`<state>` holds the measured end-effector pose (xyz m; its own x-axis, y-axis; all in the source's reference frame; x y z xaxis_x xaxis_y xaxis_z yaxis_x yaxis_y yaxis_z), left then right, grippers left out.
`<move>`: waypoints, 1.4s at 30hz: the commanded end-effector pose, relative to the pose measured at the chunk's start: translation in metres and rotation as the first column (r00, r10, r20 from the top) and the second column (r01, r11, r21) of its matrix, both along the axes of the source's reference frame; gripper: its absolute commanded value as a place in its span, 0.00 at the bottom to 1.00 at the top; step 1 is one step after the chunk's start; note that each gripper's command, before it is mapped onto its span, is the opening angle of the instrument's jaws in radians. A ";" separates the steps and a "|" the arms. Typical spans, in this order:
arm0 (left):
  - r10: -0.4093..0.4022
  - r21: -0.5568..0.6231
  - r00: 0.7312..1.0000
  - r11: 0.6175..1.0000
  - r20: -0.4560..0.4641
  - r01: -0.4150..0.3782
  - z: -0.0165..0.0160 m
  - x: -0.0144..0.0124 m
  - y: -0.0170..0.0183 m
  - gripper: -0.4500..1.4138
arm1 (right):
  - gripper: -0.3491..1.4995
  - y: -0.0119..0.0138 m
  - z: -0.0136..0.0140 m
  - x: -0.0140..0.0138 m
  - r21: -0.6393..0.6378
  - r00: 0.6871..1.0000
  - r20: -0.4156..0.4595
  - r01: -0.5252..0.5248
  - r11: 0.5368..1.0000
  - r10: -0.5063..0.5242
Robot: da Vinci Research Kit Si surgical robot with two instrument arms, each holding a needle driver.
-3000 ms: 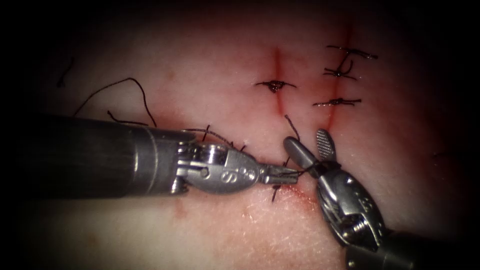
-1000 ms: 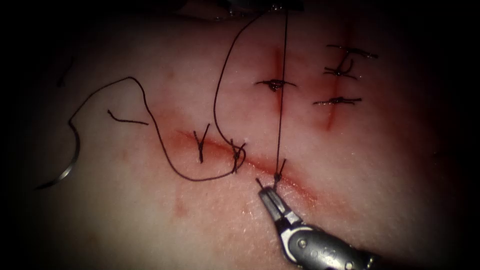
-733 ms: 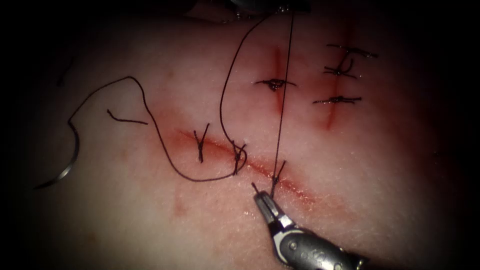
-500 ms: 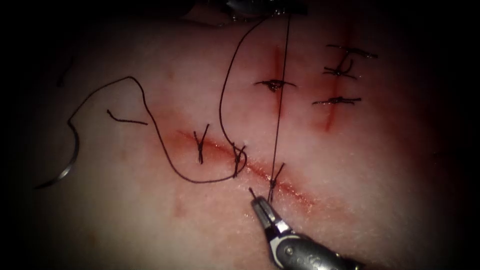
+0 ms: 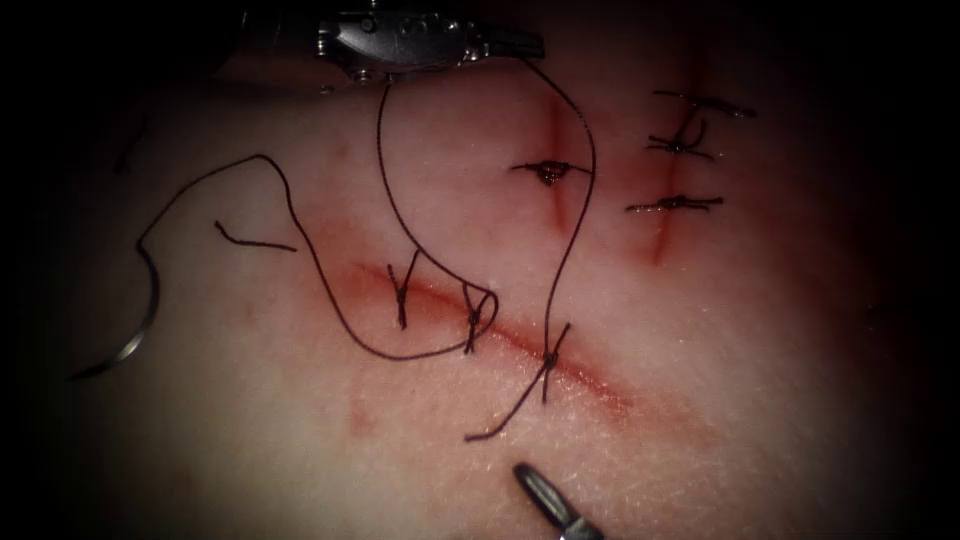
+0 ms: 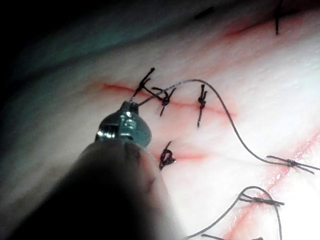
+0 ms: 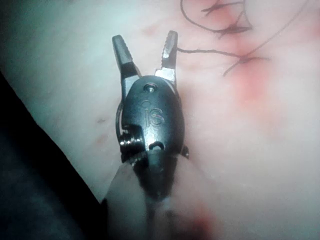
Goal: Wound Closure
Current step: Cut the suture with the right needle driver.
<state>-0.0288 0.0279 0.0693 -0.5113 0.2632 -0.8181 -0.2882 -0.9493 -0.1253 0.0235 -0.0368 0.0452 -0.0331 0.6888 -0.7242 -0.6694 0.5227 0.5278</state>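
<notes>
With right gripper [image 7: 145, 50] empty, spread wide

A short one-stitch cut [image 5: 551, 120] lies beside a longer three-stitch cut [image 5: 660, 240].

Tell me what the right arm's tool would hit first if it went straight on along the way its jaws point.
Probably the loose dark thread tail lying on the pale tissue just ahead of the right tool, whose open jaws hold nothing; beyond it, the knotted stitch on the red cut. Depth is unclear.
</notes>
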 end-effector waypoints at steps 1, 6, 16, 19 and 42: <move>-0.002 -0.006 1.000 1.000 -0.001 0.002 -0.0002 -0.0003 0.0000 0.00 | 0.90 0.0018 0.0001 -0.0005 0.028 1.000 -0.005 -0.024 0.999 0.024; -0.027 -0.043 1.000 0.999 -0.007 0.026 -0.0045 0.0009 -0.0012 0.00 | 0.90 0.0062 0.0024 -0.0029 0.108 0.999 -0.017 -0.039 0.993 0.041; -0.064 -0.092 0.998 0.994 -0.002 0.064 -0.0104 0.0013 -0.0024 0.00 | 0.85 0.0102 0.0091 -0.0032 0.141 0.999 0.035 -0.020 0.990 0.015; -0.076 -0.099 0.997 0.992 0.018 0.077 -0.0119 0.0012 -0.0026 0.00 | 0.85 0.0106 0.0102 -0.0027 0.153 0.998 0.059 -0.009 0.988 0.000; -0.062 -0.133 0.997 0.989 0.041 0.067 -0.0159 -0.0001 -0.0042 0.00 | 0.85 0.0119 0.0110 0.0035 0.099 0.982 0.132 0.120 0.988 -0.132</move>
<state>-0.0283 0.0235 0.0529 -0.4661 0.1818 -0.8659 -0.3468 -0.9379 -0.0102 0.0259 -0.0252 0.0560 0.1557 0.7456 -0.6479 -0.6726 0.5604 0.4833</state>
